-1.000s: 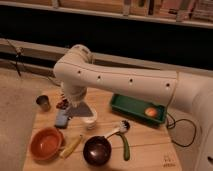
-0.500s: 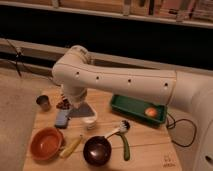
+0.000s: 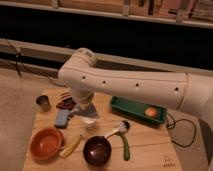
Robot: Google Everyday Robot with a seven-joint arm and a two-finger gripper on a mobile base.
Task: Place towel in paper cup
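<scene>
Hand [image 3: 85,107] at desk's [image 3: 145,145] ten o'clock, hanging just over small white paper cup [image 3: 90,122]; we cannot tell its finger state. Its grey gripper points down, above cup. We judge placement underway.

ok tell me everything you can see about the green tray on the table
The green tray is a shallow rectangular bin, plastic-looking, with a raised rim. It sits flat on the wooden table, at the far right side, set slightly askew. An orange round object lies inside near its right end. The white arm crosses above its back edge. The gripper hangs well to its left, not touching it.
</scene>
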